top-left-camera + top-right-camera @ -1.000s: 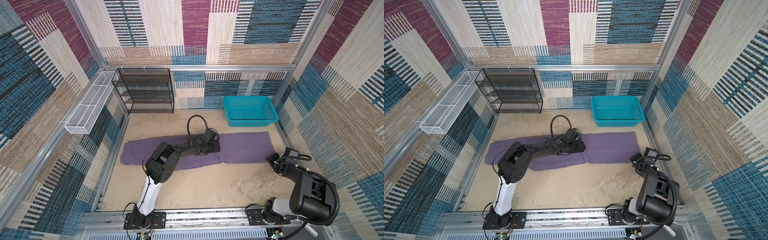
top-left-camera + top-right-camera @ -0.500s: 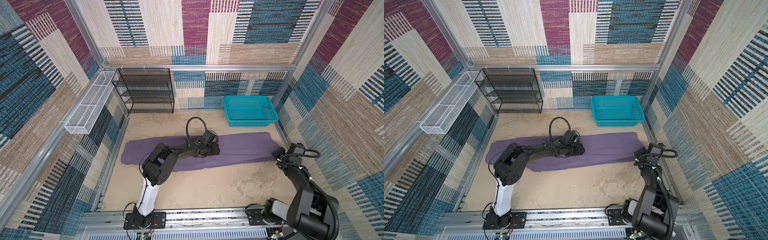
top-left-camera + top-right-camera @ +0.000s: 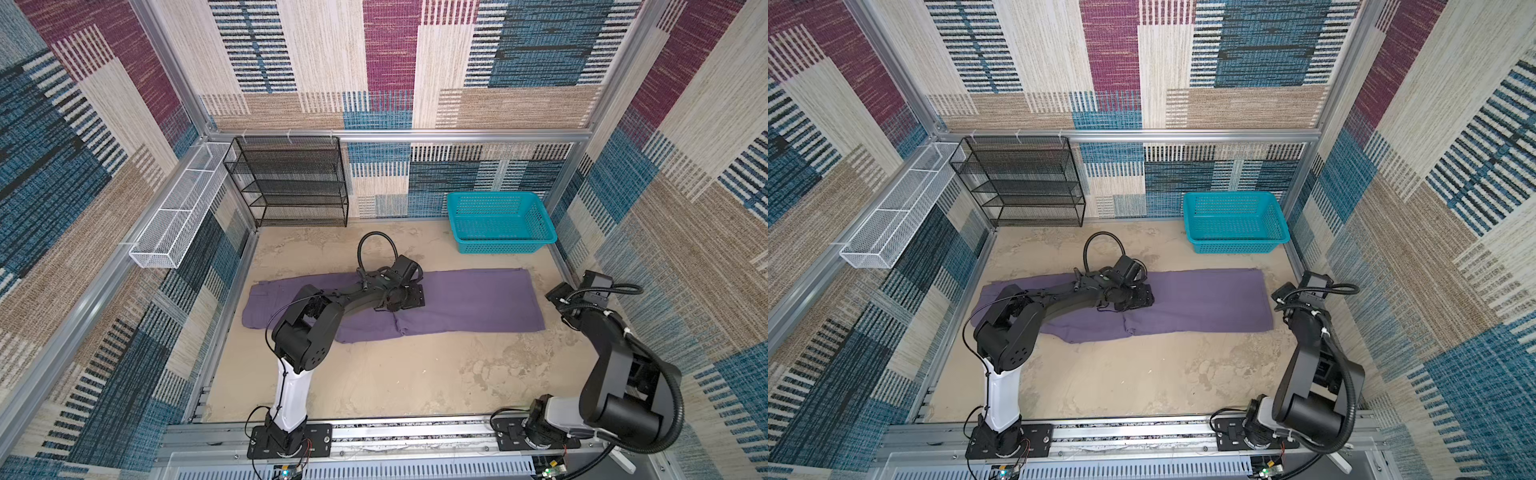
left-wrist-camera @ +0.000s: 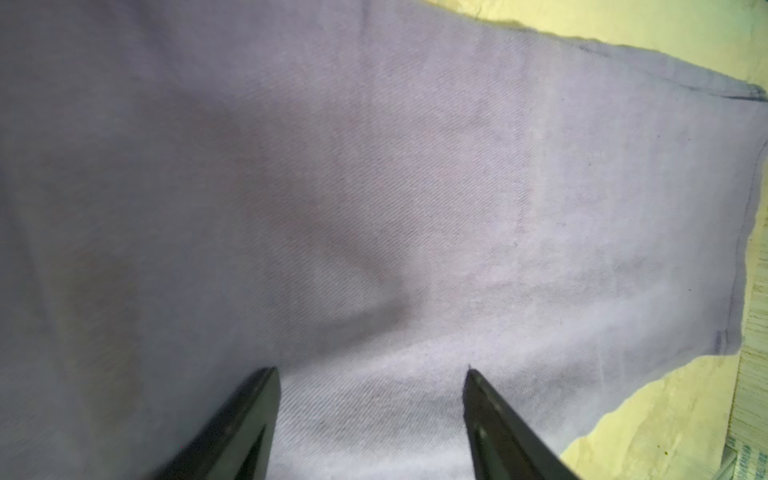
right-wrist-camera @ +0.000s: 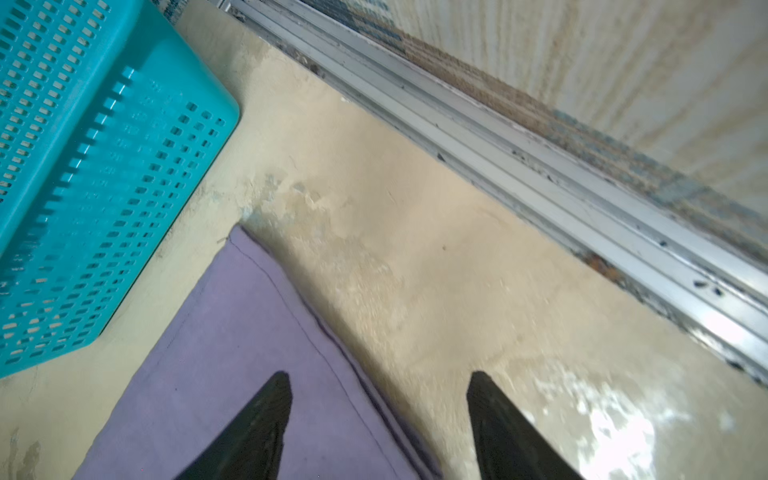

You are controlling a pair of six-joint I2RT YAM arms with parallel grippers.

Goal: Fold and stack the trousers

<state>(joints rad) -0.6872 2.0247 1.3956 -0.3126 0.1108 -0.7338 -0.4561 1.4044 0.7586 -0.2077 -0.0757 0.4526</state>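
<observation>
While trousers (image 3: 469, 303) lie outside it, teal basket (image 3: 500, 247), floor fully visible

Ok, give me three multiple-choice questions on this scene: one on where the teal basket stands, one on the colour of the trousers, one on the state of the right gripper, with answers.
1. Where on the table does the teal basket stand?
A. far right corner
B. near left corner
C. the middle

2. What colour are the trousers?
A. green
B. muted purple
C. red

3. How is the right gripper?
A. shut on the trousers
B. shut on nothing
C. open

Answers:
1 A: in both top views it sits by the back wall on the right, beyond the trousers.
2 B: the cloth looks purple in both top views.
3 C: the right wrist view shows its jaws wide apart, gripping nothing.
</observation>
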